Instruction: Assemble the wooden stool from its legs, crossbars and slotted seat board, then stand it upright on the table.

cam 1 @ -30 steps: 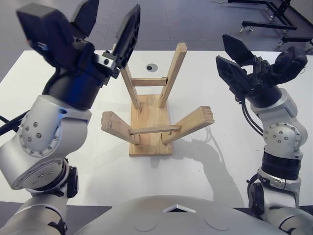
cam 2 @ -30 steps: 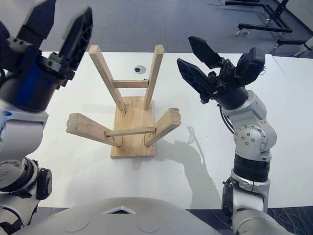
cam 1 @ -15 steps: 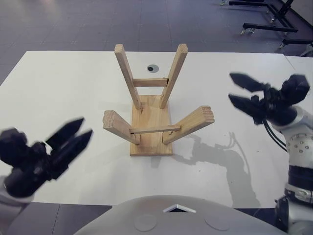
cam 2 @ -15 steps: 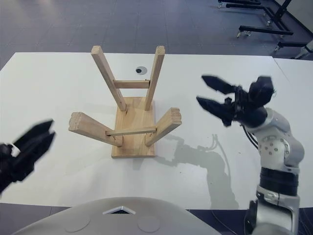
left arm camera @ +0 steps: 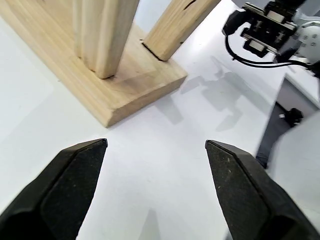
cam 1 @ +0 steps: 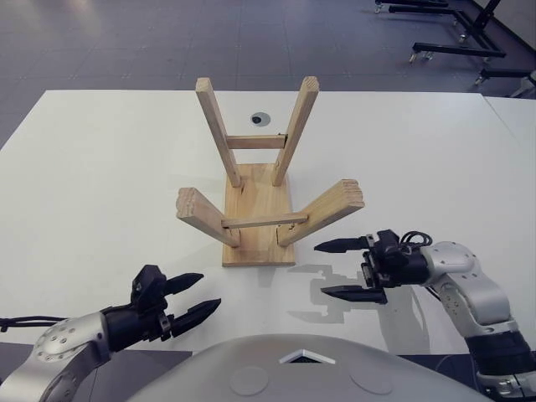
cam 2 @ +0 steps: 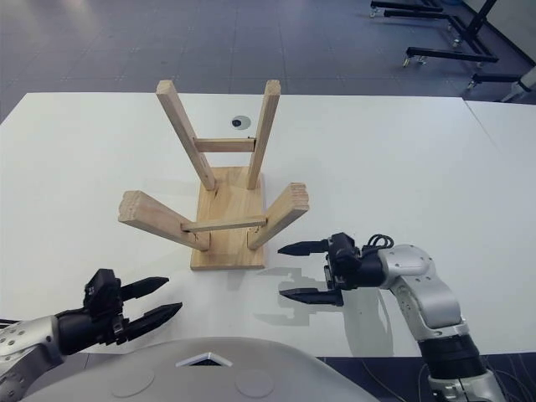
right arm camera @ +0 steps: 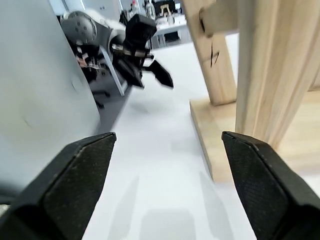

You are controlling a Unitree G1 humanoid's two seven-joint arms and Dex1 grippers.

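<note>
The wooden stool (cam 1: 258,180) rests upside down mid-table, its seat board (cam 1: 260,239) flat on the white table (cam 1: 100,184). Two far legs (cam 1: 298,126) stand nearly upright with a crossbar (cam 1: 255,141) between them. Two near legs (cam 1: 328,211) splay outward, joined by a second crossbar (cam 1: 264,222). My left gripper (cam 1: 205,291) hovers open at the front edge, left of the board and apart from it. My right gripper (cam 1: 320,270) is open just right of the board's near corner, holding nothing. The left wrist view shows my left gripper (left arm camera: 156,145) facing the board's corner (left arm camera: 135,90).
A small round grommet (cam 1: 261,117) sits in the tabletop behind the stool. Black wheeled frames (cam 1: 469,46) stand on the floor far back right. Bare table lies on both sides of the stool. The right wrist view shows my left gripper (right arm camera: 145,45) farther off.
Both arms have dropped from raised positions beside the stool down to the table's front edge. The stool has not moved.
</note>
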